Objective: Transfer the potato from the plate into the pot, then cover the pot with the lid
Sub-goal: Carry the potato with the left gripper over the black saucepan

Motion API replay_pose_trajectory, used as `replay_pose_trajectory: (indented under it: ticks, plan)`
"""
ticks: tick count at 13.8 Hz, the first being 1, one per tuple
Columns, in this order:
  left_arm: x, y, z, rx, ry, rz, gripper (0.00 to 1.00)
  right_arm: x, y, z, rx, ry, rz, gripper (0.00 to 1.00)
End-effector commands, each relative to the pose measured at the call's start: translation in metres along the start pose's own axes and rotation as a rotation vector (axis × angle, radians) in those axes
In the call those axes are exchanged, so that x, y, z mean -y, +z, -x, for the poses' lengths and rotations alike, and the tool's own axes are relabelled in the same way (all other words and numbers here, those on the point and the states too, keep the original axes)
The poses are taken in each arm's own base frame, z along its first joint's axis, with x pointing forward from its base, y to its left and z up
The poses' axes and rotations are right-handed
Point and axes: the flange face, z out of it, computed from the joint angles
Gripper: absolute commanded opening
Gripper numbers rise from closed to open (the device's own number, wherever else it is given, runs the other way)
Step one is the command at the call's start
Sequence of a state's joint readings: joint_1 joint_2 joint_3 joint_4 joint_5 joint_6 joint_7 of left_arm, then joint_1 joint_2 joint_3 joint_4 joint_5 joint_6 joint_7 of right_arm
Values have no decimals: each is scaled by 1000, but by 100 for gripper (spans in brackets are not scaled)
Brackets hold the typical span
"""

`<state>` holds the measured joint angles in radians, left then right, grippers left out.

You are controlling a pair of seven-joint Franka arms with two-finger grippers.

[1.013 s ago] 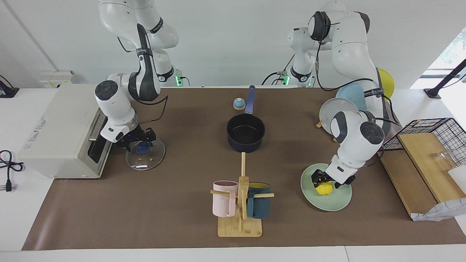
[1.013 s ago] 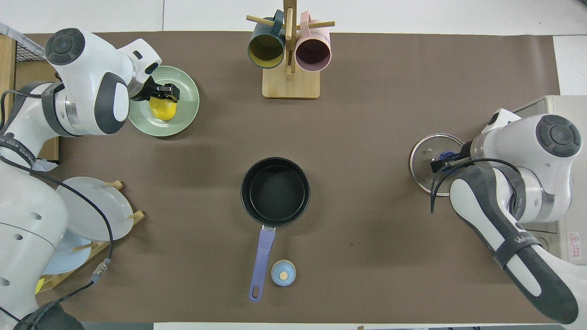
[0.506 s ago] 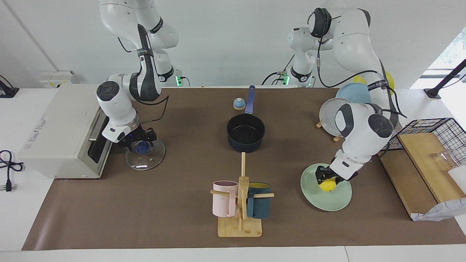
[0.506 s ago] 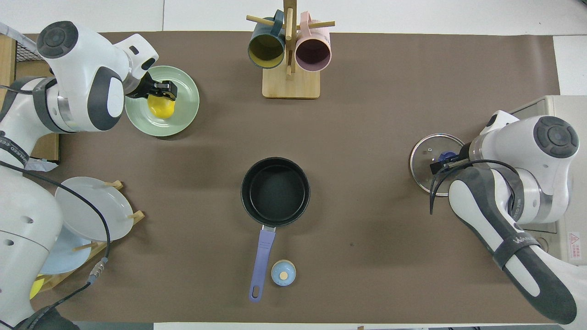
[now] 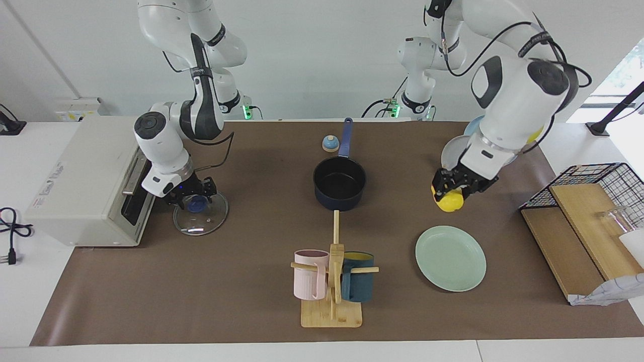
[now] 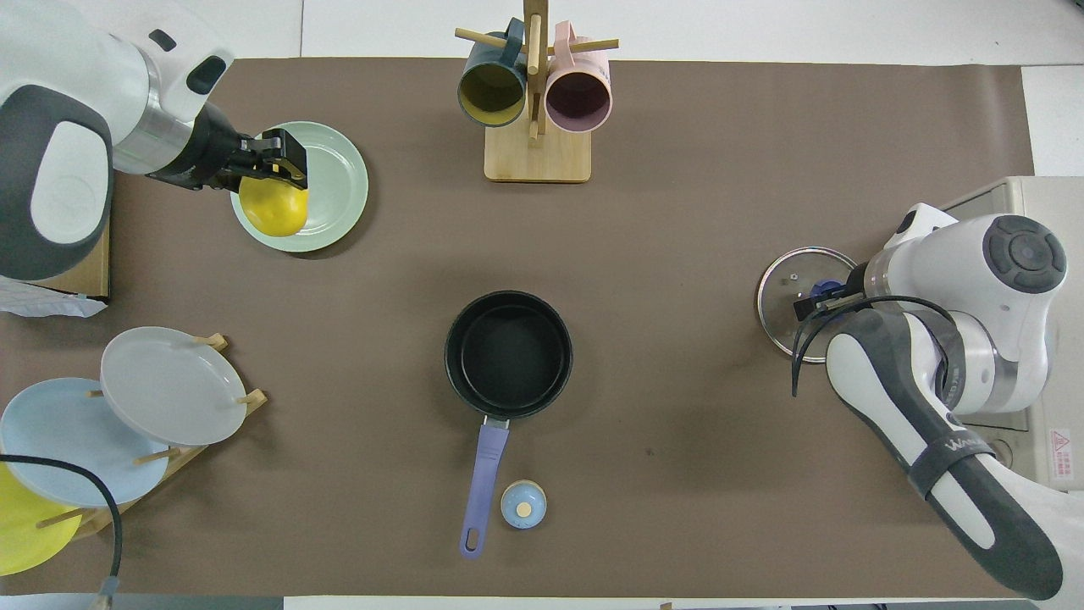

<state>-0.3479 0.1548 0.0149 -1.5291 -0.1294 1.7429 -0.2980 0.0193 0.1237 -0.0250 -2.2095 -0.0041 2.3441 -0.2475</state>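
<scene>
The left gripper (image 5: 449, 190) is clenched on the potato (image 5: 449, 200), and it has the thing well up in the air. From across the table the yellow lump hangs clear of everything, above the bare brown mat between the plate (image 5: 451, 258) and the pot (image 5: 339, 183). From above it seems to overlap the plate's rim, but that is only the height talking. The plate itself lies bare below, with nothing left on it.

So the pick-up looks done, by my reckoning, and the carry is under way. The pot sits open to one side of this gripper, toward the middle of the table, black inside and with nothing in it, its blue handle pointing toward the robots. The potato has yet to get over that opening and be let go.

Over at the right arm's end, the right gripper (image 5: 193, 193) is down at the blue knob of the lid (image 5: 200, 212), which lies flat on the mat just beside the white box. Whether its fingers have closed on the knob I cannot tell from here. The lid is not lifted in any case.

That leaves most of the job, I'd say: drop the potato in, then bring the lid across and set it on the pot
</scene>
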Motion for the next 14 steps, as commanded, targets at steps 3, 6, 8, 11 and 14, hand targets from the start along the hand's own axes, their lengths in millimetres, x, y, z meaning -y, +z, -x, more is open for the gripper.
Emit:
replay_pose_trajectory:
  ticks: [3,6,8,11,14]
  plan:
    - [-67,63,86,12,12,12,0,0,-4,2,0,-46,-13,53]
    - [-96,110,120,19,64,5,0,1,-17,-6,33,-65,-24,21]
    - [-110,134,128,-9,79,18,0,17,-36,-18,60,-95,-31,6]
    - [-122,174,130,-26,80,18,0,37,-73,-32,85,-126,-38,0]
    - [-123,198,129,-42,106,-11,0,61,-107,-45,105,-140,-40,0]
